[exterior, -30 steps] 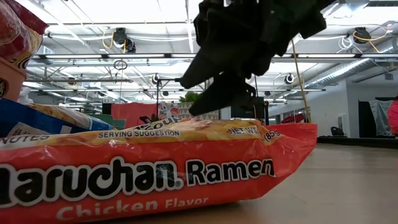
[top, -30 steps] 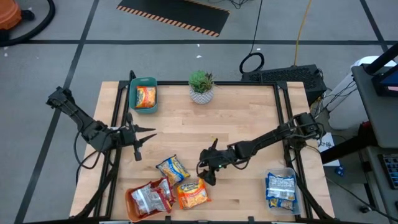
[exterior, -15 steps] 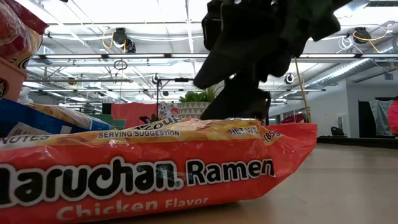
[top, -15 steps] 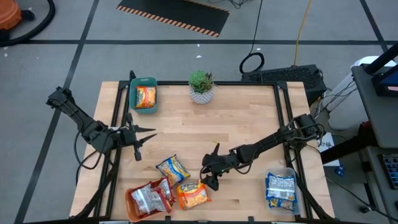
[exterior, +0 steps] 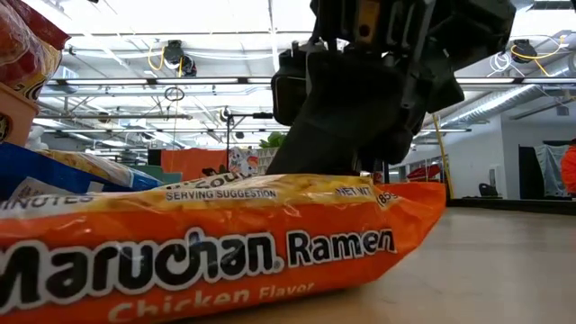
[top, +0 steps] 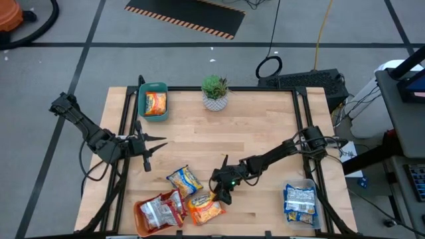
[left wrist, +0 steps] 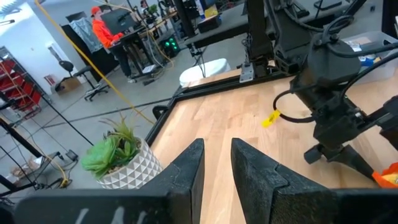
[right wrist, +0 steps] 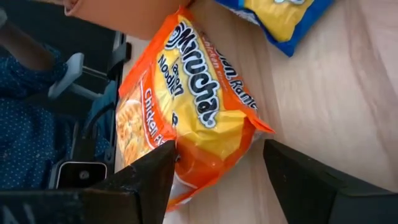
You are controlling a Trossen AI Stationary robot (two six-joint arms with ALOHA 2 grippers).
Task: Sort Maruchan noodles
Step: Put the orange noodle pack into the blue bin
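So my right gripper (top: 220,193) is down at the orange chicken ramen packet (top: 205,207), fingers spread wide with one end of the pack sitting between them; from the wrist view one finger (right wrist: 149,180) looks to be touching the wrapper while the other is still clear of it on bare wood, so nothing's pinched yet. The packet lies straight ahead of the gripper, its long axis running away from the fingertips, so I'd guess the jaws just need to close across the short end. My left gripper (top: 151,147) is parked well away by the table's left edge, fingers close together and empty, so the right arm is clearly the nearer one. Just beside the orange pack there's a blue-and-yellow packet (top: 184,179). What I can't make out: from above, my gripper covers the corner it's going for, and the table-level view is mostly wrapper, so how deep the fingers reach is a guess.
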